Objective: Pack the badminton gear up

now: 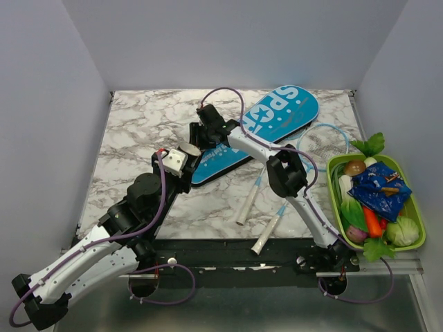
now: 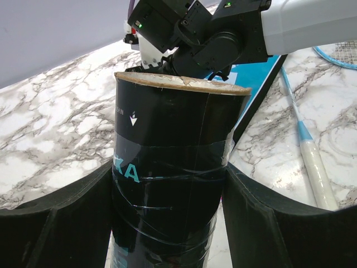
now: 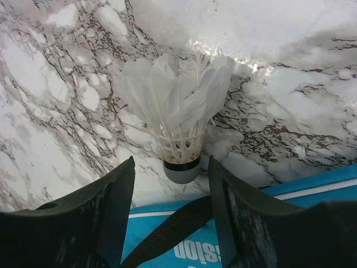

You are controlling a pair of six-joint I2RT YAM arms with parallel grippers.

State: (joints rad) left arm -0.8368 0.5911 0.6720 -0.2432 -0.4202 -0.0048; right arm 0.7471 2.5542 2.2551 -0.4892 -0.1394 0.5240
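Note:
The cyan bag (image 1: pixel 277 117) lettered "SPORT" lies slanted at the back middle of the table. Two light-blue rackets lie to its right, white handles toward me: one (image 1: pixel 248 200), the other (image 1: pixel 271 228). My left gripper (image 1: pixel 181 160) is shut on an upright black tube (image 2: pixel 167 184) with teal letters and a tan rim. My right gripper (image 3: pixel 172 167) is open over the bag's left end (image 3: pixel 279 223). Its fingers flank the grey base of a white feather shuttlecock (image 3: pixel 178 111) without touching it. The shuttlecock rests on the marble and is hidden in the top view.
A green tray (image 1: pixel 412 200) of toy vegetables with a blue packet stands at the right edge. A black strap (image 3: pixel 167 234) crosses the bag under my right gripper. The right arm (image 2: pixel 251 33) stands close behind the tube. Grey walls enclose the table.

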